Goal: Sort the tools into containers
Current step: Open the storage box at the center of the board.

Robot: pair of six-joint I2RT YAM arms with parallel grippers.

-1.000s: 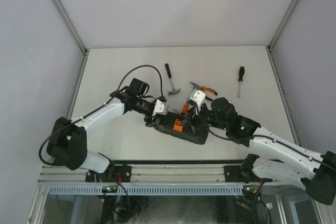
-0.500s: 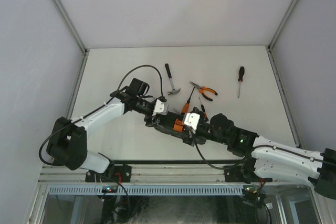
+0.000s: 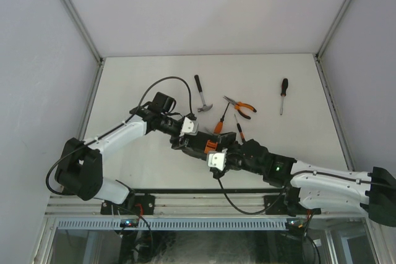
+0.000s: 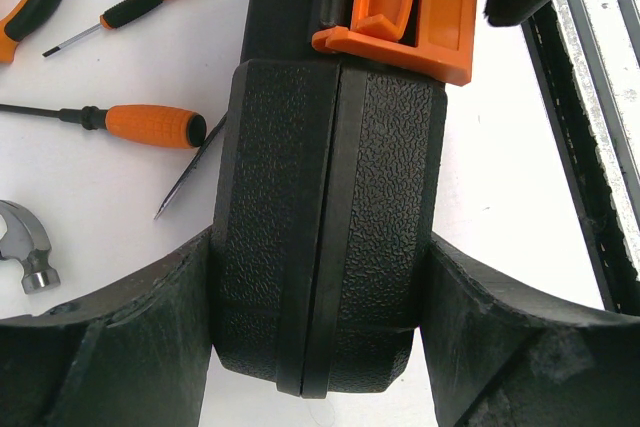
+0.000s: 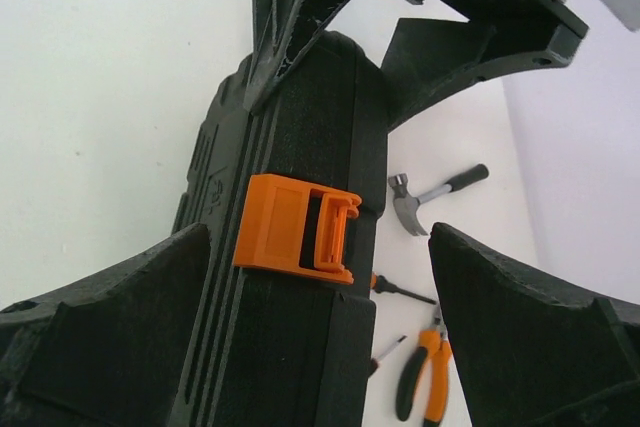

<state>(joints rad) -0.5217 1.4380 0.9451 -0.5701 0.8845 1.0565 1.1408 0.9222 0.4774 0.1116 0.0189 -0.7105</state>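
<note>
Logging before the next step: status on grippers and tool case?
Left gripper clamped on black plastic tool case, halves together. Right gripper open, straddling its orange latch. Black-handled steel claw hammer, orange-handled pliers, screwdrivers outside on white table.

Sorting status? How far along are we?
Done: nothing visibly stowed; hammer, pliers, slim screwdrivers and long screwdriver all lie on the table. In hand: left gripper clamps the tool case, halves together; right gripper open, straddling its orange latch. To do: open the case, load every tool.
</note>
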